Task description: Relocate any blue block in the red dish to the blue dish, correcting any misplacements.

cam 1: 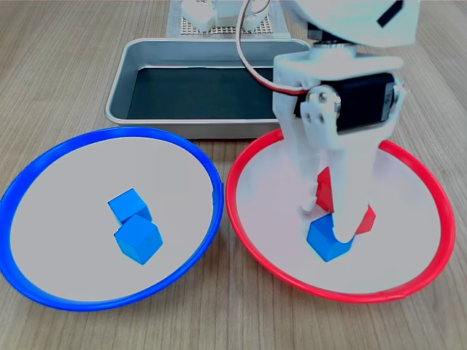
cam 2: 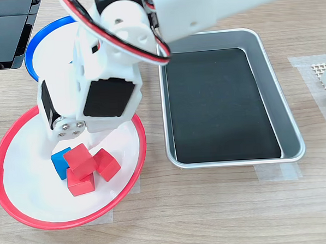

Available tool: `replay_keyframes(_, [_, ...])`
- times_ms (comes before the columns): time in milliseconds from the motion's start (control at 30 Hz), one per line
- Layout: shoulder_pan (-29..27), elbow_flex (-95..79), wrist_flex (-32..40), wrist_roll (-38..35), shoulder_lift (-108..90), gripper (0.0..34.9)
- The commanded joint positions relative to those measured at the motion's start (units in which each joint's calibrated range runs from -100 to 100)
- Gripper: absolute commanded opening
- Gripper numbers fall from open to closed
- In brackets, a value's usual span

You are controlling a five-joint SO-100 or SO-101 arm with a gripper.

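The white gripper (cam 1: 330, 222) reaches down into the red dish (cam 1: 430, 182) at the right of the first exterior view, its two fingers set on either side of the blue block (cam 1: 330, 239). The fingers are parted only as wide as the cube and appear to touch its upper corners, though whether they press firmly on it cannot be told; the block still sits on the dish floor. In the second exterior view the gripper (cam 2: 59, 151) comes down at the lower left of the frame, just above the blue block (cam 2: 60, 163), which lies against a cluster of three red cubes (cam 2: 80, 162) inside the red dish (cam 2: 26, 216). The blue dish (cam 1: 44, 164) fills the left half of the first exterior view and holds two more blue cubes (cam 1: 135, 226), touching each other near its middle. A rectangular metal tray (cam 1: 139, 55) with a dark floor stands behind both dishes, at the top centre of that frame.
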State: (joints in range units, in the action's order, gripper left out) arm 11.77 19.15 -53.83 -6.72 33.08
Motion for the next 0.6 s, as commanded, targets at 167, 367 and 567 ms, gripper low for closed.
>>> replay_keyframes(167, [-0.24,5.3,0.22,0.15,2.02,16.1])
replay_keyframes(367, [-0.43,7.75,-0.36,0.05,4.41,15.7])
replay_keyframes(567, [-0.43,9.48,-0.69,-0.05,6.45,14.4])
